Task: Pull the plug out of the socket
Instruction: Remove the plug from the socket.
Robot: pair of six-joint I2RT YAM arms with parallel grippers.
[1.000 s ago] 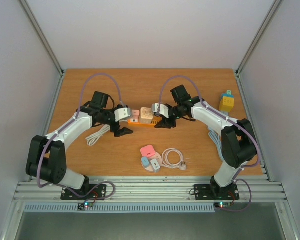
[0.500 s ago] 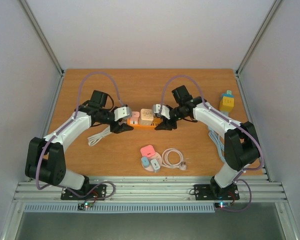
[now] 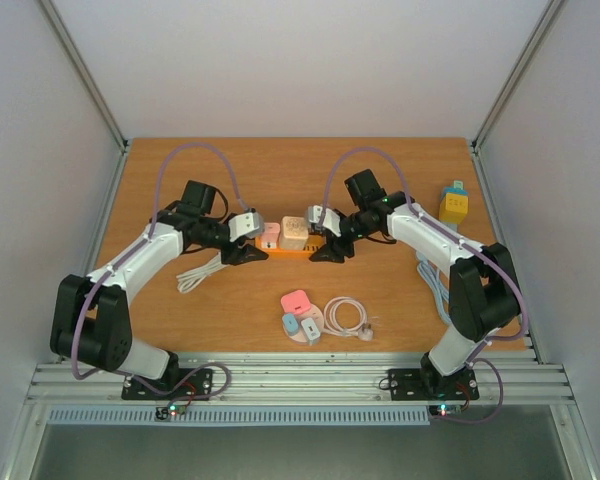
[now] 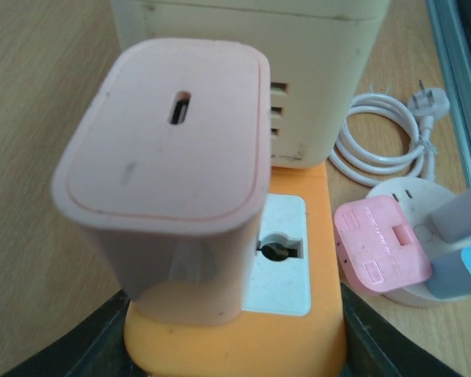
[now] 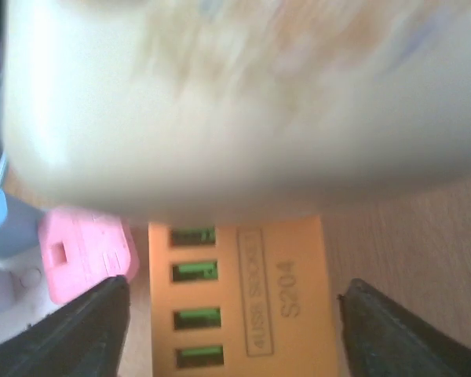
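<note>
The socket is an orange power strip held up above mid-table. A pink plug and a larger beige plug stand plugged into it. My left gripper is shut on the strip's left end. In the left wrist view its black fingers press both sides of the orange strip, just below the pink plug. My right gripper is at the strip's right end, open. In the right wrist view its fingers stand apart from the strip, under the blurred beige plug.
A round white adapter carrying pink and blue plugs sits nearer the front, with a coiled white cable beside it. Another white cable lies under the left arm. A yellow and blue block stands at the far right.
My left gripper has moved in and closed on the strip's left end. My right gripper's jaws have spread open at the strip's right end.
</note>
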